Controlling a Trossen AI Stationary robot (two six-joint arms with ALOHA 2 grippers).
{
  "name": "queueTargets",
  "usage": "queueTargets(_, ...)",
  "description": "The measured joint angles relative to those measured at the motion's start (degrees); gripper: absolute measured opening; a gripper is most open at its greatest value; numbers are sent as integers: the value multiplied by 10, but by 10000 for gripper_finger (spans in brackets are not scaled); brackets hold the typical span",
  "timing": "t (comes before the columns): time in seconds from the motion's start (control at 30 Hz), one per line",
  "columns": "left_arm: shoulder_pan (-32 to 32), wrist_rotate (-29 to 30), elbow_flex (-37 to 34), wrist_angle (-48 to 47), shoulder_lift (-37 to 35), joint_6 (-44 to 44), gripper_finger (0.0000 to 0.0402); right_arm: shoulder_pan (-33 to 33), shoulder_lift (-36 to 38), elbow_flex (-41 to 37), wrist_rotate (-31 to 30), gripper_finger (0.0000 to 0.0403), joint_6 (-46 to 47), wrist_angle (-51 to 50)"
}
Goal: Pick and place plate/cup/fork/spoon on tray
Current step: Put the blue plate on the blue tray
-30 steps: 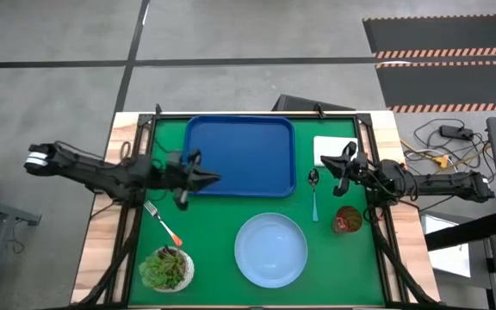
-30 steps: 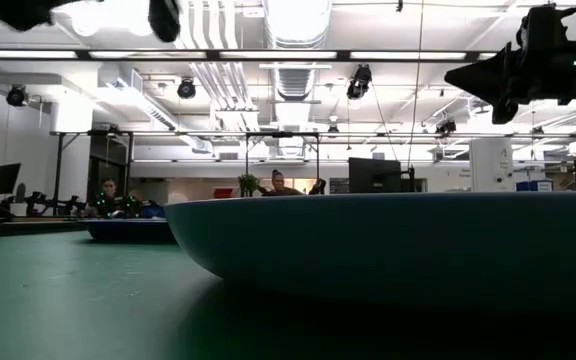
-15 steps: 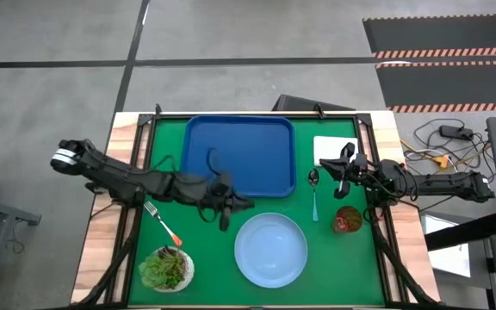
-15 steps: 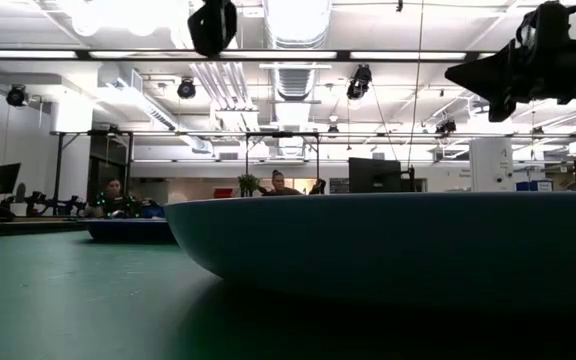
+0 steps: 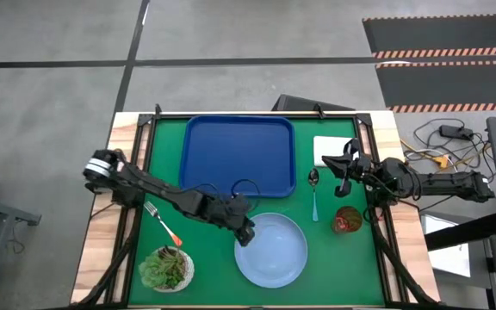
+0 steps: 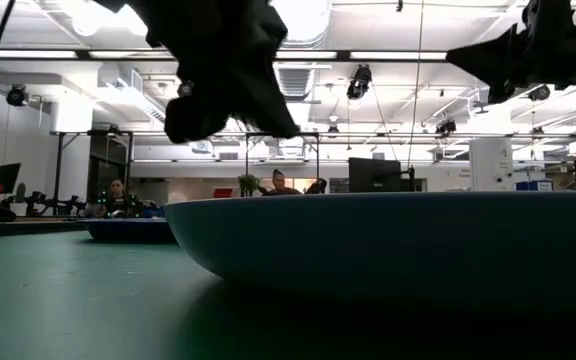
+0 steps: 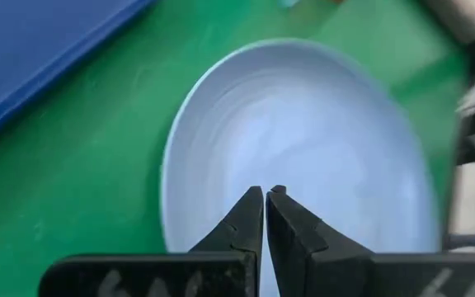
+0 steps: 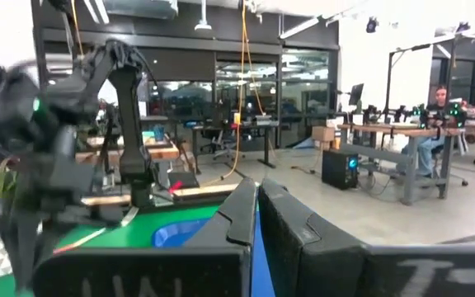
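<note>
Left gripper (image 5: 248,232) sits low over the plate (image 5: 271,250), right at its rim on the side toward the table's left edge, fingers (image 7: 246,223) pressed together with only a thin line between them. From its wrist camera the closed tips point across the plate's pale-blue inside; whether they touch the plate I cannot tell. The left arm stretches out from the table's left edge across the green mat (image 5: 205,258).

The plate lies on the mat near the front edge, about midway along it. The tray (image 5: 239,155) rests toward the back edge, bare, just beyond the plate. The fork (image 5: 164,222) lies on the mat near the left edge, between the arm and a potted succulent (image 5: 165,269) in the front left corner.

Right gripper (image 5: 344,168) hovers near the right edge, beside a white pad (image 5: 330,146), its fingers (image 8: 237,219) also pressed together. The spoon (image 5: 314,194) lies just beside it on the mat, with the cup (image 5: 347,220) standing close to the right edge, toward the front.
</note>
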State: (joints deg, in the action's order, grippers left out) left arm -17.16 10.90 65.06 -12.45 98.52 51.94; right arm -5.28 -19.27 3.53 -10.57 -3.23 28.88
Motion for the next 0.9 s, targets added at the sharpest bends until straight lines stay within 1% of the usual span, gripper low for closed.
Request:
queueTargets(0.17,16,4,54,-134,35,4,0,0,0,10,0,9,-17,-2)
queueTargets(0.23,18,5,61,-159,45,18,0,0,0,10,0,9,-24,-3)
queueTargets(0.4,16,11,68,-146,45,33,0,0,0,11,-1,9,-49,-3)
queueTargets(0.53,17,31,66,-149,46,57,0,0,0,11,-1,9,-51,-3)
queueTargets(0.67,17,31,60,-147,46,62,2,0,0,11,-1,9,-54,-3)
queueTargets(0.77,17,31,51,-136,46,62,22,0,0,11,-1,9,-56,-3)
queueTargets(0.9,17,31,37,-111,46,62,72,0,0,11,-1,9,-57,-3)
